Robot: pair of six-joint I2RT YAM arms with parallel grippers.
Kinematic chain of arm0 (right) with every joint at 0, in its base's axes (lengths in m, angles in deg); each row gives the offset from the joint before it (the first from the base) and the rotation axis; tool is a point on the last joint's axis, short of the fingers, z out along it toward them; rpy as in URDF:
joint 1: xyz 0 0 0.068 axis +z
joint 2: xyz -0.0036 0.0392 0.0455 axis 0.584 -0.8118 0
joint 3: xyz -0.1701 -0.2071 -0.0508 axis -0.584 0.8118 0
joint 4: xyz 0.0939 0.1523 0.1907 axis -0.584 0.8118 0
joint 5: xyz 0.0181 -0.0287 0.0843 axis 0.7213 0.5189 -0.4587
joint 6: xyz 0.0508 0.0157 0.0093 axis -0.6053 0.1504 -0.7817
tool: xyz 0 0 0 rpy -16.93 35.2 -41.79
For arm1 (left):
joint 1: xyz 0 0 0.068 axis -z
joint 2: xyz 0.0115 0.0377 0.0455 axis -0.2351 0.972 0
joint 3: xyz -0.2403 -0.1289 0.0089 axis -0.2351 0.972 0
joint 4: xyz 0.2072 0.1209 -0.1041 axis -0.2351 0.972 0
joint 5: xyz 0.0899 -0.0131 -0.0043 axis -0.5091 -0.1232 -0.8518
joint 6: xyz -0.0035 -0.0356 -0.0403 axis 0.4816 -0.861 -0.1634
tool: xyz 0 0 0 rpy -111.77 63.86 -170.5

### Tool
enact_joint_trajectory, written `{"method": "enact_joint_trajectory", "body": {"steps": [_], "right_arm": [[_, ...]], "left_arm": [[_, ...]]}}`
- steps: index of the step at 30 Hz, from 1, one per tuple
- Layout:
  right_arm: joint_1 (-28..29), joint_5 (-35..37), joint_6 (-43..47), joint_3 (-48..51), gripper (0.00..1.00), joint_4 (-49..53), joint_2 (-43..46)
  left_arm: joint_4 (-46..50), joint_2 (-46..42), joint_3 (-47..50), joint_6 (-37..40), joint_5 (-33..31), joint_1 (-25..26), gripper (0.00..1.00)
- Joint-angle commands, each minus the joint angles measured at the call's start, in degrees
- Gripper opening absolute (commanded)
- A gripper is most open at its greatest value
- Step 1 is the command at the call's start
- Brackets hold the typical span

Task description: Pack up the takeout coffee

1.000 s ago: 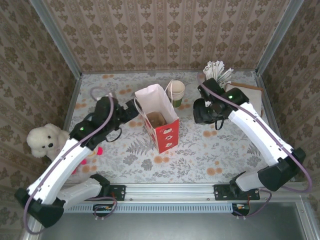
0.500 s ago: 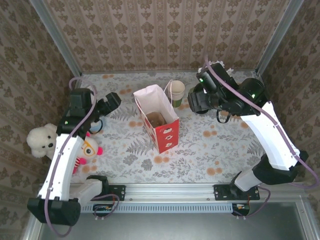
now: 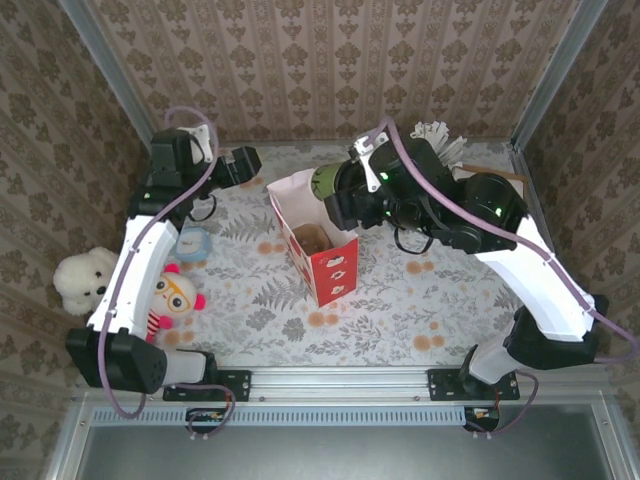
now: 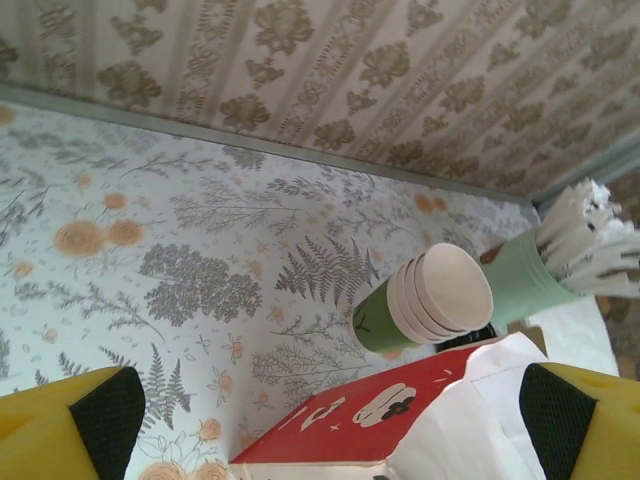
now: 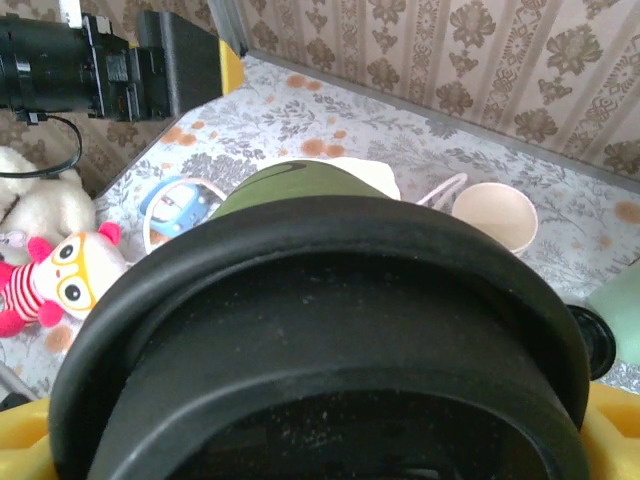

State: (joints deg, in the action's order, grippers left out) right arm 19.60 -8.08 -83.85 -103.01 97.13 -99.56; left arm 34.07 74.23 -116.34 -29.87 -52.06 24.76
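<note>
My right gripper (image 3: 342,192) is shut on the takeout coffee (image 3: 324,182), a dark green cup held tilted just over the back rim of the open red and white paper bag (image 3: 318,240). Close up in the right wrist view, its black lid (image 5: 320,330) hides the jaws, with a strip of green wall (image 5: 290,185) above it. My left gripper (image 3: 248,160) hangs open and empty, raised near the back wall, left of the bag. Its black pads (image 4: 105,415) frame the bag's red side (image 4: 370,420) below.
A stack of cream-rimmed cups (image 4: 430,300) and a mint cup of wrapped sticks (image 4: 530,275) stand behind the bag. A white teddy (image 3: 80,280), a doll with glasses (image 3: 172,297) and a small blue toy (image 3: 190,243) lie at the left. A brown board (image 3: 503,182) lies back right.
The right arm has lifted the coffee and carried it left to above the bag. The left arm has risen from beside the bag toward the back left.
</note>
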Motion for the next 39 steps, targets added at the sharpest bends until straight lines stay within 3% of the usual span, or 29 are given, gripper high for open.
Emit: {"method": "enact_joint_trajectory", "body": {"steps": [1,7,11,16,22,25,31,33,37,39], "right_arm": [[1.32,5.6,-2.0,-1.33,0.73,-0.94,-4.32],[2.94,7.67,-4.46,-7.93,0.73,6.22,-13.01],[2.94,7.34,-6.57,-6.95,0.72,7.34,-15.65],[2.95,5.63,-7.21,-6.95,0.73,8.69,-18.48],[2.95,3.15,-7.24,-6.68,0.73,7.7,-20.2],[2.94,3.3,-6.97,-6.39,0.73,7.52,-20.26],[2.68,1.94,-8.24,-4.31,0.72,5.93,-20.39],[2.7,1.55,-8.57,-3.64,0.72,5.29,-20.41],[2.21,0.36,-9.44,-2.44,0.72,3.78,-20.1],[1.73,-2.48,-10.23,-1.44,0.72,2.6,-20.24]], "left_arm": [[3.17,1.9,-4.41,6.99,2.35,2.15,1.0],[9.61,5.48,-9.1,7.39,-5.88,6.22,0.98],[10.02,1.67,-7.03,2.25,-11.04,6.3,0.98],[8.22,-5.32,-3.33,-3.88,-4.7,8.48,0.93],[9.14,-11.43,1.38,-8.16,-2.64,14.33,0.88],[9.47,-13.21,3.44,-9.48,-2.98,14.59,0.74],[10.02,-16.54,8.39,-10.27,-2.47,14.42,0.57],[8.96,-16.83,10.0,-10.64,0.31,14.17,0.47],[11.44,-16.96,10.17,-10.1,-0.7,13.16,0.23],[10.37,-17.19,10.78,-10.28,0.24,12.87,0.16]]}}
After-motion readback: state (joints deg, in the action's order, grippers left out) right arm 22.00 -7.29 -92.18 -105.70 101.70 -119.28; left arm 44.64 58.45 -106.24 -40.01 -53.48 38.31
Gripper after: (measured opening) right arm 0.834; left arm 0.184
